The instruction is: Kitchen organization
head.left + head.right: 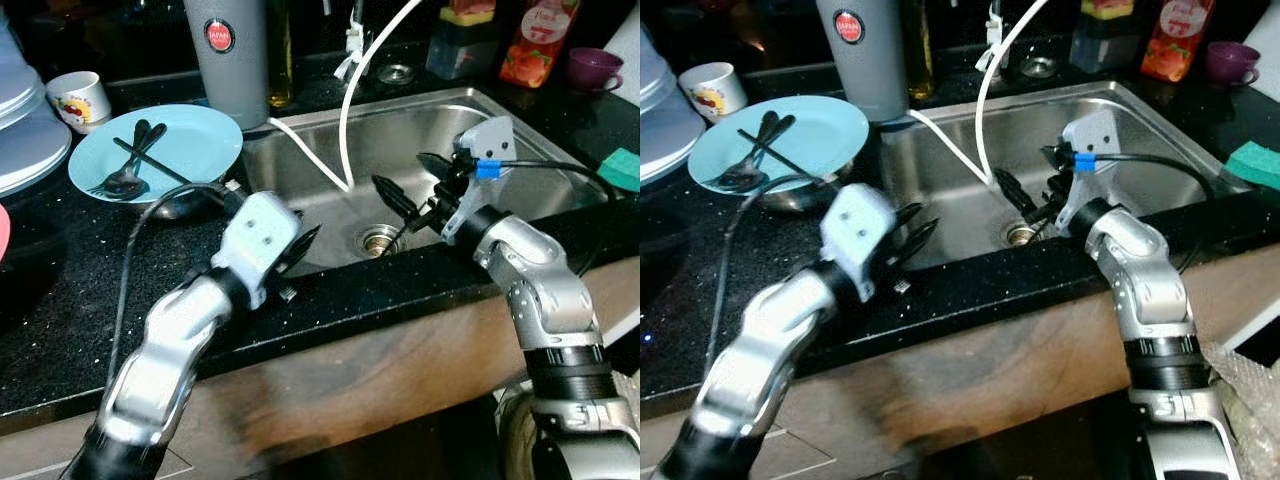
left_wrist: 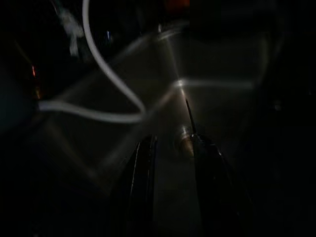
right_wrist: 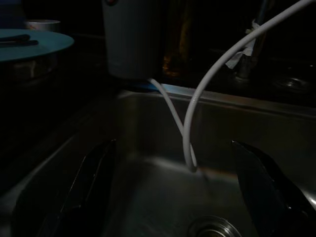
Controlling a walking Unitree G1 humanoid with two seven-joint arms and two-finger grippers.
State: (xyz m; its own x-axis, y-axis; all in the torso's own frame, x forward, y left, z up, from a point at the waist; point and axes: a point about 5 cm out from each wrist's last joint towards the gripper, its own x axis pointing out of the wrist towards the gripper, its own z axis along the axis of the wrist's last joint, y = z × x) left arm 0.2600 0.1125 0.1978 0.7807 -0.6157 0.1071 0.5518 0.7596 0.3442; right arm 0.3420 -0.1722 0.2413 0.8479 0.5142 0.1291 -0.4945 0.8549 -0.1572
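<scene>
- Sink [image 1: 530, 190]: steel basin set in black counter [image 1: 60, 300]; white hose [image 1: 345, 120] hangs into it.
- Right gripper [image 1: 412, 186]: over basin, fingers spread wide, empty.
- Left gripper [image 1: 300, 258]: at sink's front rim, fingers slightly apart, empty.
- Blue plate [image 1: 190, 145]: left of the basin, holding spoons [image 1: 130, 170].

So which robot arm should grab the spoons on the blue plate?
Probably the left. The left gripper sits at the sink's left edge, beside the blue plate holding the spoons. The right gripper hangs open over the sink, farther away.
</scene>
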